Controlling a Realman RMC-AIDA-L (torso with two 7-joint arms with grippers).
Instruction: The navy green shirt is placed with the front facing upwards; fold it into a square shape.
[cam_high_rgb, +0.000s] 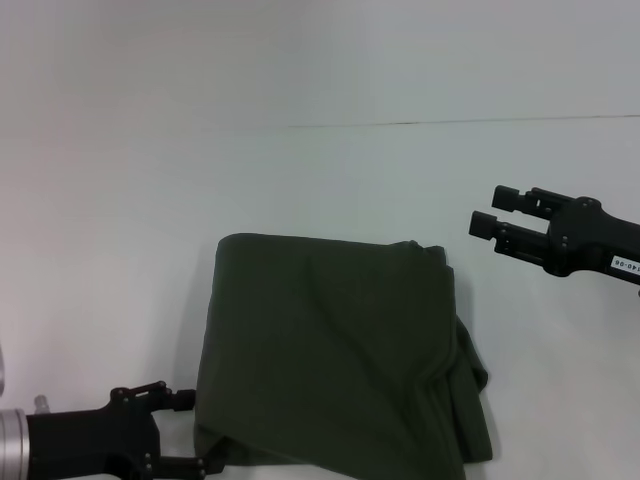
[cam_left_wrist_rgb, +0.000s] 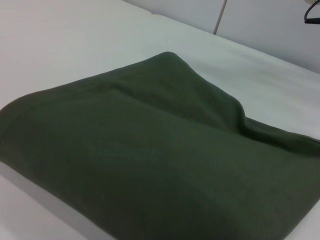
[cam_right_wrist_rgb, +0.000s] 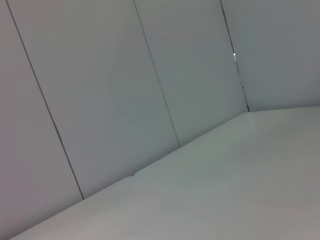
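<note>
The navy green shirt (cam_high_rgb: 335, 350) lies folded into a rough square on the white table (cam_high_rgb: 330, 180), near its front. Its lettering, collar and tag are hidden inside the fold, and some layers bulge out at its right edge. It fills much of the left wrist view (cam_left_wrist_rgb: 150, 150). My left gripper (cam_high_rgb: 197, 431) is open at the shirt's lower left corner, its fingers level with the cloth edge. My right gripper (cam_high_rgb: 487, 210) is open and empty, raised to the right of the shirt and apart from it.
A thin seam (cam_high_rgb: 450, 122) crosses the table behind the shirt. The right wrist view shows only bare table top (cam_right_wrist_rgb: 240, 180) and grey wall panels (cam_right_wrist_rgb: 125, 90).
</note>
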